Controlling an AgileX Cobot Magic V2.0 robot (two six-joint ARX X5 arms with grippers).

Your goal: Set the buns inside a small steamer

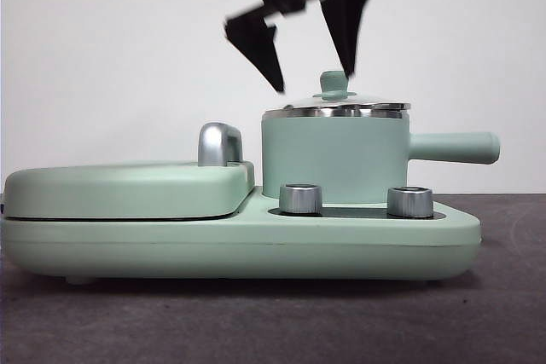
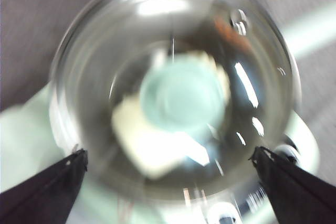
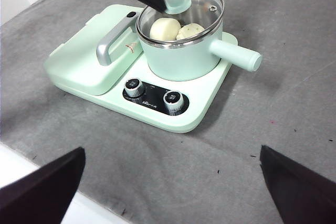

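The small steamer [image 1: 333, 159] is a mint-green pot with a side handle [image 1: 452, 147], and its glass lid [image 3: 202, 11] is on. Both buns lie inside under the lid: the smooth roll [image 3: 165, 28] and the ridged speckled one [image 3: 190, 31]. My left gripper [image 1: 314, 78] hangs open just above the lid, its jaws either side of the green knob [image 1: 333, 84] without touching it. The left wrist view, which is blurred, looks straight down on the knob [image 2: 181, 95] between the wide-open jaws of the left gripper [image 2: 169, 155]. My right gripper [image 3: 170, 153] is open and empty, high and well back from the appliance.
The steamer stands on a mint-green cooker base [image 1: 256, 245] with two steel dials [image 1: 300, 199] [image 1: 409, 201]. A flat lidded griddle section [image 1: 128, 189] with a steel handle [image 1: 219, 144] is beside it. Grey cloth [image 3: 273, 93] covers the table.
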